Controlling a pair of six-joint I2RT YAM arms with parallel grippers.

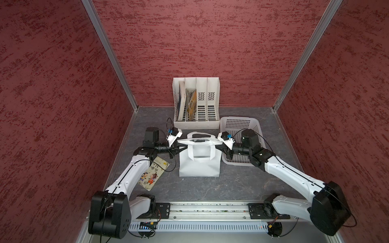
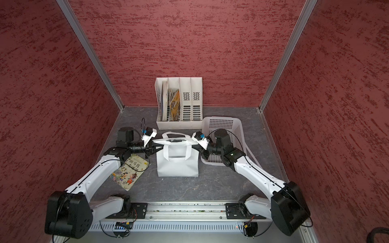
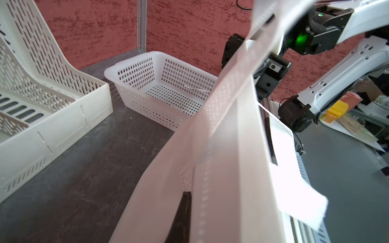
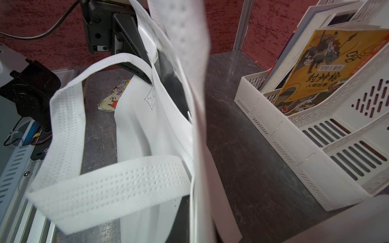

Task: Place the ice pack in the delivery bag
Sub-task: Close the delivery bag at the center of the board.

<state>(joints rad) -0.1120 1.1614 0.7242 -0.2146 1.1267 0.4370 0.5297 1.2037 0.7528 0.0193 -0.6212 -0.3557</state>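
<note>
Delivery bag (image 1: 199, 167) (image 2: 177, 167) stands upright at the centre of the frame in both top views, on the dark table (image 1: 210, 189). Whether its base bears fully on the surface cannot be confirmed. The left gripper (image 1: 178, 144) is at the bag's upper left corner, jaws closed narrow and pinching the top hem there. The right gripper (image 1: 220, 146) is at the upper right corner, likewise clamped on the hem. The bag's mouth is drawn taut between the two into a narrow slot, with only a dark strip of interior showing. The front handle (image 1: 190, 152) hangs down over the bag's near face, and a second loop rises behind the mouth. In the left wrist view a dark finger (image 3: 183, 212) lies against the white fabric at the lower centre of the frame; its partner is hidden by the cloth. In the right wrist view the bag's panel and handle fill the left and centre of the frame, and a dark finger of this arm shows against the bag at the lower centre. A white perforated basket (image 1: 237, 124) sits just right of the bag, with the right arm's wrist over it. A white file rack (image 1: 196, 124) stands at upper centre against the back wall, with books (image 1: 191, 105) in its two left compartments. A picture book (image 1: 152, 174) lies flat at the bag's lower left, partly under the left arm.
</note>
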